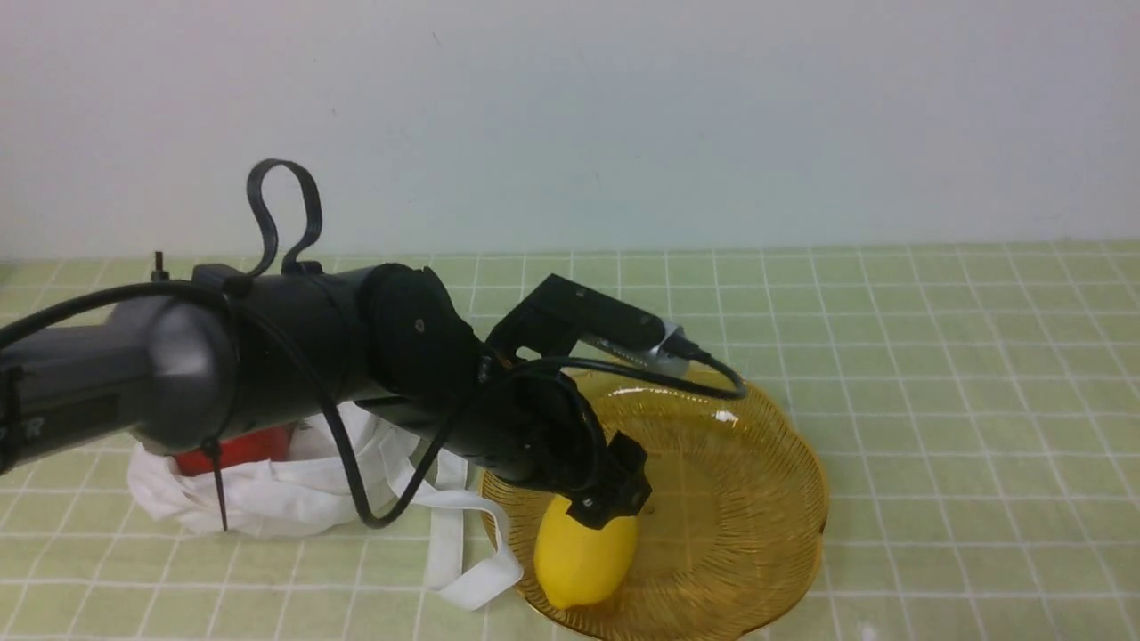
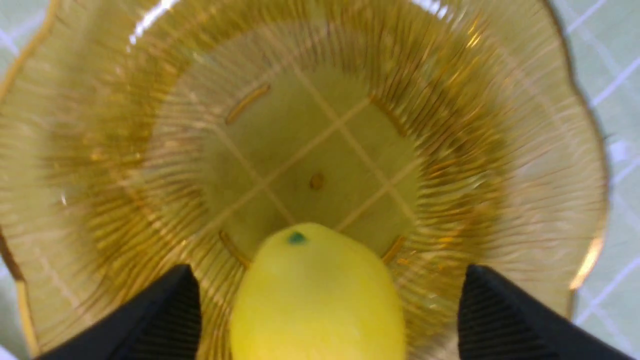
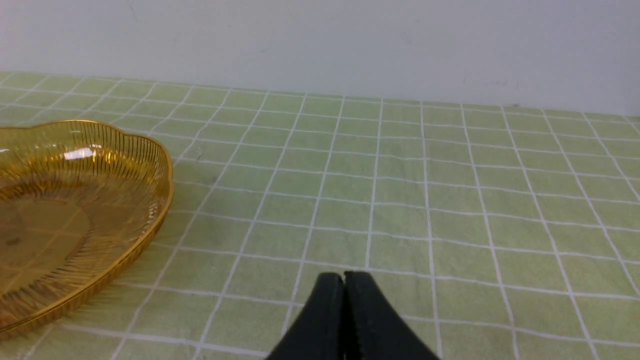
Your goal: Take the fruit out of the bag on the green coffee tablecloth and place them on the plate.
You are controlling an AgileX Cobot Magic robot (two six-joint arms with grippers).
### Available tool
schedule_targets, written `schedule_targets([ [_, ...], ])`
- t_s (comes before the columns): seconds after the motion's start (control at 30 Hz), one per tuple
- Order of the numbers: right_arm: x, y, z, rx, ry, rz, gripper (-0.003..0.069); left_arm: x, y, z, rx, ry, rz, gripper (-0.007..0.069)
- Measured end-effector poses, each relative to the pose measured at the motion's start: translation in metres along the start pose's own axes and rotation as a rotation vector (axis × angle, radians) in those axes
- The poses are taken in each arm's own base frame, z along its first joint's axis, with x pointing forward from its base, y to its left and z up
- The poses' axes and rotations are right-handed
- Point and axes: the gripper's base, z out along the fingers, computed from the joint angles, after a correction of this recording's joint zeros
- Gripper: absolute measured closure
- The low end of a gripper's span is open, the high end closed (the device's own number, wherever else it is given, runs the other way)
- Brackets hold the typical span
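The yellow lemon (image 1: 583, 556) lies on the near left part of the amber plate (image 1: 757, 499). My left gripper (image 1: 613, 499) hangs just over it, open, with a gap on each side of the lemon (image 2: 315, 300) in the left wrist view, where the gripper (image 2: 328, 270) straddles it above the plate (image 2: 500, 150). The white bag (image 1: 267, 499) lies left of the plate, with the red apple (image 1: 233, 450) showing in its mouth under my left arm. My right gripper (image 3: 344, 276) is shut and empty above the green tablecloth (image 3: 400, 200), to the right of the plate (image 3: 75, 200).
The bag's white strap (image 1: 463, 561) lies looped on the cloth against the plate's near left rim. A pale wall (image 1: 623, 116) stands behind the table. My left arm's cable (image 1: 356, 481) hangs over the bag.
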Motion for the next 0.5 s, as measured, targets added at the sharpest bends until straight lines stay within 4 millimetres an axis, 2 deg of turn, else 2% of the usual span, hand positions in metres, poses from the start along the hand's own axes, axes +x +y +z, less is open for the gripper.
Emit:
schedule_targets([
  [0.07, 0.0, 0.0, 0.0, 0.0, 0.0, 0.0, 0.0673, -0.007, -0.003, -0.015, 0.006, -0.028, -0.007, 0.0053],
  [0.13, 0.0, 0.0, 0.0, 0.0, 0.0, 0.0, 0.0673, -0.015, -0.006, -0.038, 0.008, -0.07, -0.018, 0.0161],
  [0.2, 0.0, 0.0, 0.0, 0.0, 0.0, 0.0, 0.0673, -0.019, -0.011, -0.074, 0.003, -0.135, -0.04, 0.0356],
  [0.23, 0.0, 0.0, 0.0, 0.0, 0.0, 0.0, 0.0673, -0.019, -0.011, -0.077, 0.002, -0.142, -0.043, 0.0377],
  [0.27, 0.0, 0.0, 0.0, 0.0, 0.0, 0.0, 0.0673, -0.019, -0.015, -0.095, 0.0, -0.177, -0.049, 0.0471],
  [0.3, 0.0, 0.0, 0.0, 0.0, 0.0, 0.0, 0.0673, -0.016, -0.022, -0.129, -0.005, -0.253, -0.051, 0.0577],
  [0.37, 0.0, 0.0, 0.0, 0.0, 0.0, 0.0, 0.0673, -0.011, -0.029, -0.154, -0.005, -0.321, -0.056, 0.0604],
  [0.43, 0.0, 0.0, 0.0, 0.0, 0.0, 0.0, 0.0673, 0.005, -0.038, -0.187, -0.005, -0.423, -0.059, 0.0624],
  [0.5, 0.0, 0.0, 0.0, 0.0, 0.0, 0.0, 0.0673, 0.019, -0.042, -0.202, -0.008, -0.482, -0.064, 0.0631],
])
